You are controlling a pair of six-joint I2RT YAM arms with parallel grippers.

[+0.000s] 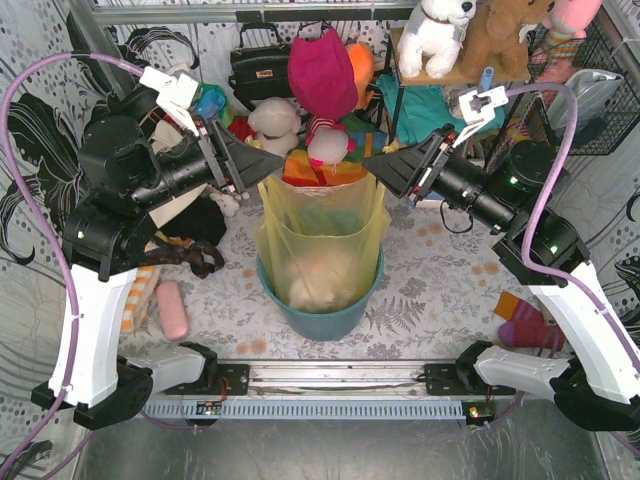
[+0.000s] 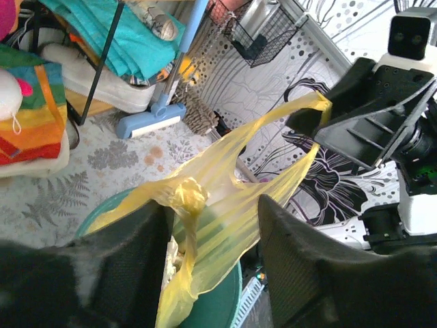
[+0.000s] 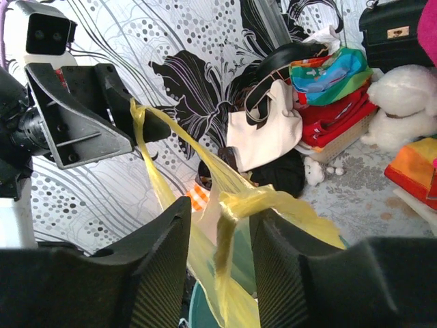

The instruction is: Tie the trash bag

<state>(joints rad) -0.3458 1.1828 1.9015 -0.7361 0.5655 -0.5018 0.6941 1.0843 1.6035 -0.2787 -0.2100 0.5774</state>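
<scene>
The trash bag (image 1: 320, 240) is thin yellow plastic lining a teal bin (image 1: 325, 320), with pale crumpled paper showing through. Its top is drawn up between both grippers. My left gripper (image 1: 275, 165) hovers over the bag's left rim and my right gripper (image 1: 370, 165) over the right rim. In the left wrist view the left gripper (image 2: 213, 205) is open, and a twisted knot of handle (image 2: 188, 195) drapes by its left finger. A yellow strip (image 2: 300, 116) stretches to the right gripper's tip. The right gripper (image 3: 220, 208) is open too, with a twisted strip (image 3: 235, 232) hanging between its fingers.
Plush toys (image 1: 275, 120) and a pink cloth (image 1: 322, 75) crowd the area just behind the bin. A pink case (image 1: 172, 308) lies at the left and a striped sock (image 1: 525, 325) at the right. A cream tote (image 3: 266, 133) sits by the wall. A wire basket (image 1: 590, 90) stands at the back right.
</scene>
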